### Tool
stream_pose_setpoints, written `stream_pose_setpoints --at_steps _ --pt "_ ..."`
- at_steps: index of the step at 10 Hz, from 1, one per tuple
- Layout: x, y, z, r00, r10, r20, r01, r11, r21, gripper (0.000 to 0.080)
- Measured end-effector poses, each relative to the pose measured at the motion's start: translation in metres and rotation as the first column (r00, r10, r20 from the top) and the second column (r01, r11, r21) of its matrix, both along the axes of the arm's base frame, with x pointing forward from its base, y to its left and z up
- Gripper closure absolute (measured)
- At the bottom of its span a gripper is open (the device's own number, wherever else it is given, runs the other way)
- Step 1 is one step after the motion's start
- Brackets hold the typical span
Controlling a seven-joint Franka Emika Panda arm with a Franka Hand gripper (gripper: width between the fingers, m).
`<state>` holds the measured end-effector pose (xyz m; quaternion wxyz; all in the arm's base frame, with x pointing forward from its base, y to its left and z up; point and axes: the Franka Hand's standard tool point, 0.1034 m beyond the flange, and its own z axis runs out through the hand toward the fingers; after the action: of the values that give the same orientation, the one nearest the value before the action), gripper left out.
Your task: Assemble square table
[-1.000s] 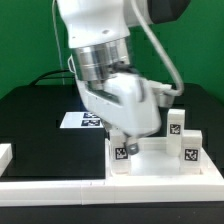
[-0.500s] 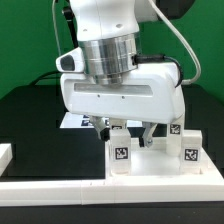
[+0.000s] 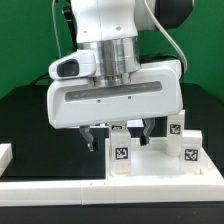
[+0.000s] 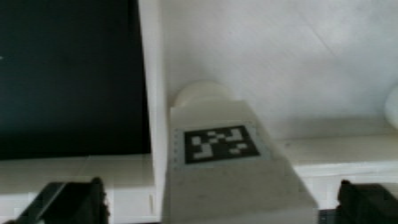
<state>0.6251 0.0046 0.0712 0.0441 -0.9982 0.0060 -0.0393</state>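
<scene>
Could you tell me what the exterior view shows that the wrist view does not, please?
Only the exterior view shows the arm's body, the green backdrop, the legs standing at that view's right, and the marker board partly hidden behind the arm. Only the wrist view shows, close up, the two spread fingertips either side of the nearest leg's top. Both show that tagged leg, the black table surface, and the open tool.

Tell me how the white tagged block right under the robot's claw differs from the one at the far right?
The near leg stands directly below the open gripper, between its fingers; the right leg stands apart, with nothing over it. The near leg and the right leg both show fully. Both are small white upright blocks on the tabletop, each with a black-and-white tag.
</scene>
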Motion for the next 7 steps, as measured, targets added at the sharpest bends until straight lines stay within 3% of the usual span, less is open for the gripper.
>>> stream_pose_setpoints --at_steps 1,2,4,7 --pt "0.0000 0.0008 -0.0002 1.000 -0.017 -0.002 0.017 1.000 0.001 0.0272" --pt "0.0000 0.0009 -0.0006 0.999 -0.048 -0.004 0.048 0.999 0.004 0.0272" --pt "0.0000 0.0012 -0.0008 0.983 -0.182 -0.017 0.182 0.983 0.014 0.0513" --pt "0.0002 0.0010 -0.0011 0.888 -0.459 -0.045 0.460 0.888 0.022 0.0511"
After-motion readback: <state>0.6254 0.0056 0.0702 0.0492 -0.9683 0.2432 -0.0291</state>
